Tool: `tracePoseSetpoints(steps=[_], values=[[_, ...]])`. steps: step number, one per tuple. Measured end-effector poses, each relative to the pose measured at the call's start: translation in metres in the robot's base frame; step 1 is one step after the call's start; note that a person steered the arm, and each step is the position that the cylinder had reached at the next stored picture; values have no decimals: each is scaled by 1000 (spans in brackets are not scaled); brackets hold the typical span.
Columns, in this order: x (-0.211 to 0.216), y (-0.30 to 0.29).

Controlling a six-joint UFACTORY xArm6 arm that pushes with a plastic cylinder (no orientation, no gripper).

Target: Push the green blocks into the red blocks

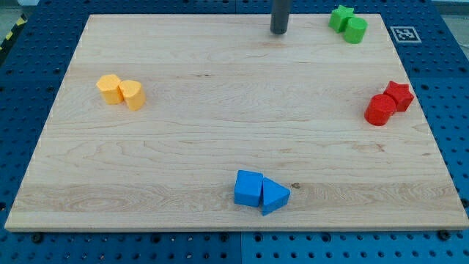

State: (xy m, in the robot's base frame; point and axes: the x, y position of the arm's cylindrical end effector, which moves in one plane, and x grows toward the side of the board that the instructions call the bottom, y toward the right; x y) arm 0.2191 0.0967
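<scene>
Two green blocks sit at the board's top right corner: a green star (340, 16) and a green cylinder (355, 30) touching it. Two red blocks sit at the view's right edge: a red star (399, 95) and a red cylinder (380, 110), touching each other. My tip (279, 31) comes down from the view's top near the board's top edge, well to the left of the green blocks and touching no block.
Two yellow blocks (122, 92) sit together at the view's left. Two blue blocks (260, 192), a cube and a triangular one, sit together near the bottom edge. The wooden board (220, 125) lies on a blue perforated table. A marker tag (404, 33) is beyond the board's top right corner.
</scene>
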Motion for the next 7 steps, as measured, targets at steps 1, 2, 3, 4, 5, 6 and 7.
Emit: tracePoseSetpoints(steps=[1, 2, 3, 4, 5, 6, 7], values=[[-28, 33], [-27, 40], [-28, 40], [-27, 52], [-27, 64], [-27, 78], [-28, 96]])
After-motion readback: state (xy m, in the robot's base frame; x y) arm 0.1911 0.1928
